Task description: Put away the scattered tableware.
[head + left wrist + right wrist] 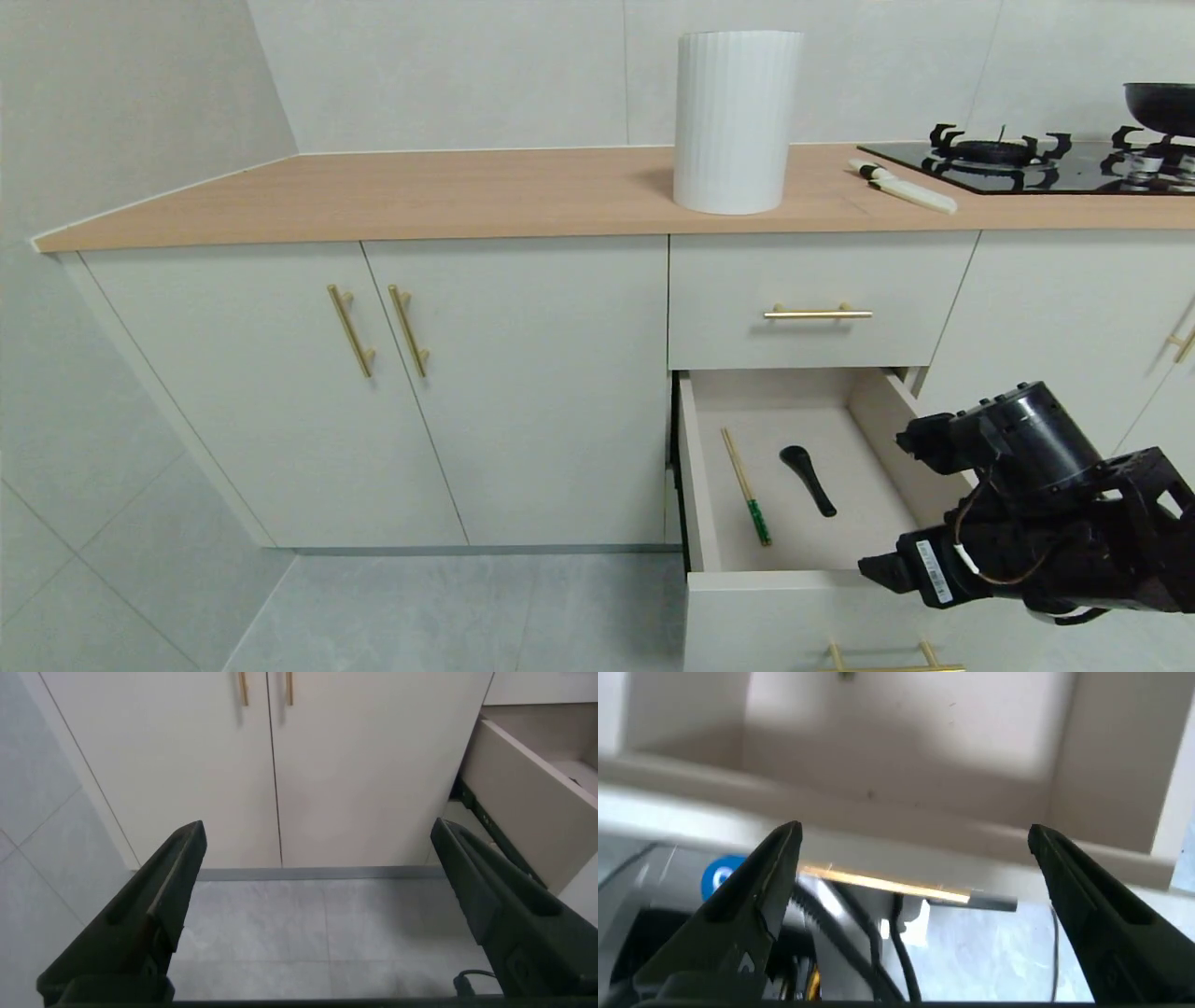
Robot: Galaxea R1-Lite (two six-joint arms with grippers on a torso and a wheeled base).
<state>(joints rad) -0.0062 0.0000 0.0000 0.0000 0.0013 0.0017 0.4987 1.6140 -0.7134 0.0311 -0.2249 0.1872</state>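
Lying on the floor of the open drawer (698, 467), the chopsticks (745, 485) and the black spoon (808, 479) sit side by side, not touching. A knife (903, 187) rests on the countertop well above the drawer and a little to its right, so the tidying looks unfinished. The right gripper (913, 835) hangs just before the drawer's front panel with its fingers spread wide and nothing between them, the gold handle (887, 885) showing in the gap. The left gripper (318, 831) is also spread and empty, low over the floor to the drawer's left.

The likeliest slip is shutting the drawer now, which would leave the knife out. A hard shove could also send the loose chopsticks sliding (they are thin and roll easily). Wiring near the right gripper might catch on the handle.
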